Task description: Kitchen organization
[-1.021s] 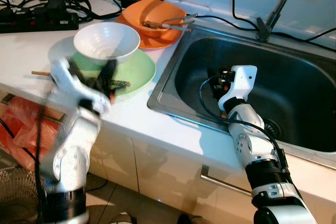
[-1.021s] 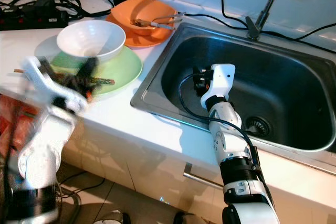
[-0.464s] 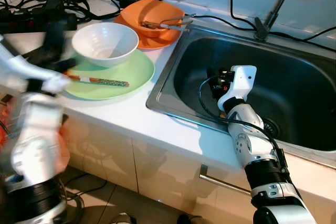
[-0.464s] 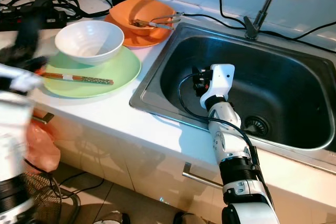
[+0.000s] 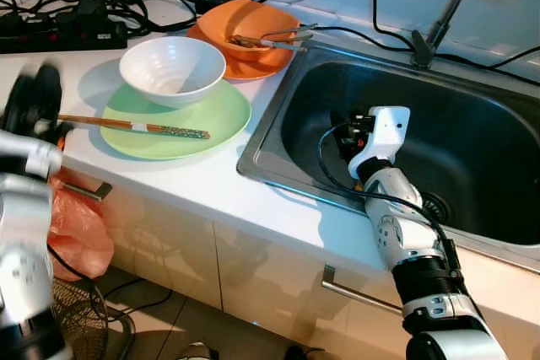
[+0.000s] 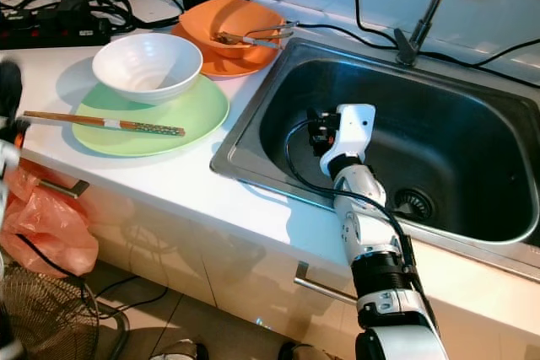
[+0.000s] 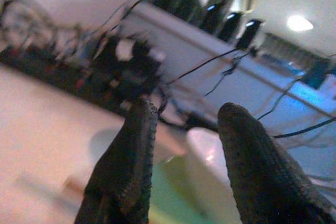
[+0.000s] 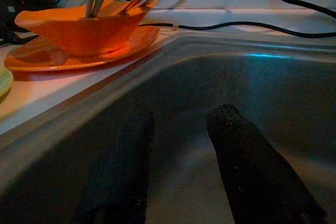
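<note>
**Kitchen tabletop: both pincers empty, chopsticks loose on the plate**

Left pincer: two black fingers parted, nothing between them; held off the near left edge of the tabletop, blurred in the head views, pointing toward the dishes.

Right pincer: fingers apart, empty, held over the steel sink at about rim height, aimed at its left wall.

Chopsticks: one pair, lying across the green plate, their thin end jutting past its left rim toward the left pincer.

White bowl: upright, resting on the far part of the green plate.

Orange bowl: on an orange plate beside the sink's far left corner, with metal cutlery inside.

Step, as judged: no item in hand; the chopsticks look the likeliest next pick. That calls for bringing the left pincer over their jutting end and closing squarely.

Surroundings: white tabletop; black cables and power strips along the back wall; tap stem behind the sink; an orange bag on the cabinet front.
</note>
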{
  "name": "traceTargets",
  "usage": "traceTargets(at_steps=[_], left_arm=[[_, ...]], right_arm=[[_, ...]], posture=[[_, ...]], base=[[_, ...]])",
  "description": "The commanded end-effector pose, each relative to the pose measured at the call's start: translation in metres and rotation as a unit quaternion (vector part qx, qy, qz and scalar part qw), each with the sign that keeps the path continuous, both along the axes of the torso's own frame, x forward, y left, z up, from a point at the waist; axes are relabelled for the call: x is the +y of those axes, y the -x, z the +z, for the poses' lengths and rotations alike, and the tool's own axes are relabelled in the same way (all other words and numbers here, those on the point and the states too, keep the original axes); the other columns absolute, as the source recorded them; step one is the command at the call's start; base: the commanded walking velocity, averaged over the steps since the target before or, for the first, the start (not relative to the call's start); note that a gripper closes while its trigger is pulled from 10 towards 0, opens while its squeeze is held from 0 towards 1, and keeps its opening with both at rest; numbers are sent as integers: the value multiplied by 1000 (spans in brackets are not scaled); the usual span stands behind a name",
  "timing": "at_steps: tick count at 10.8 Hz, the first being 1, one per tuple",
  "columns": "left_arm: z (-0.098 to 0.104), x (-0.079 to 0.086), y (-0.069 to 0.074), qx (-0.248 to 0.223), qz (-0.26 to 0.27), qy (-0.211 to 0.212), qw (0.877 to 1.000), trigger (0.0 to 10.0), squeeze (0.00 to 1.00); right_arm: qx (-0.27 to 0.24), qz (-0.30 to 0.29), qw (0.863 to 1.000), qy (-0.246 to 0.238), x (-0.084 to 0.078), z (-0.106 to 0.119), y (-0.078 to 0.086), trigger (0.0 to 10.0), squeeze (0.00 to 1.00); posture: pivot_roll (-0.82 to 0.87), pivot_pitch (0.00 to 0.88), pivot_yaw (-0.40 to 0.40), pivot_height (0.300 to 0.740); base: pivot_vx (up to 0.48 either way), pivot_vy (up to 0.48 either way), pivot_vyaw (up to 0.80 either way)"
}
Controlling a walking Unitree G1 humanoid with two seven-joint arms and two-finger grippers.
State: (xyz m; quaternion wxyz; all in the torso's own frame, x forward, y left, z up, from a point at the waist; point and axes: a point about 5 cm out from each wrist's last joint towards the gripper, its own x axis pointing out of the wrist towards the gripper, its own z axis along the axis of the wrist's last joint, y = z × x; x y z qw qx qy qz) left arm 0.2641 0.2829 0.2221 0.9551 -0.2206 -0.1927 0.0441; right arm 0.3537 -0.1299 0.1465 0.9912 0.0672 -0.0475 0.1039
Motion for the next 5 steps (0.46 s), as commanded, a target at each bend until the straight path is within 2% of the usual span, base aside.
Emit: traceTargets(at_steps=[1, 2, 3, 4, 5], left_arm=[[-6, 2, 0, 6, 3, 15, 1000, 10000, 1000], [-15, 0, -1, 30, 3, 11, 999, 10000, 1000], [-23, -11, -8, 89, -7, -87, 992, 10000, 1000], [-21, -23, -11, 102, -35, -163, 981, 10000, 1000], [-18, -27, -11, 101, -49, -183, 977, 10000, 0]], right_arm=[[3, 2, 1000, 5, -1, -1, -1, 10000, 0], [3, 4, 1000, 6, -1, -1, -1, 10000, 0], [4, 5, 1000, 6, -1, -2, -1, 10000, 0], [5, 6, 1000, 6, 0, -2, -1, 10000, 0], [5, 6, 1000, 6, 0, -2, -1, 10000, 0]], posture=[[97, 94, -72, 740], [96, 93, -73, 740], [94, 91, -71, 740], [95, 89, -69, 740], [96, 88, -69, 740]], base=[[0, 0, 0], [0, 0, 0], [0, 0, 0], [0, 0, 0], [0, 0, 0]])
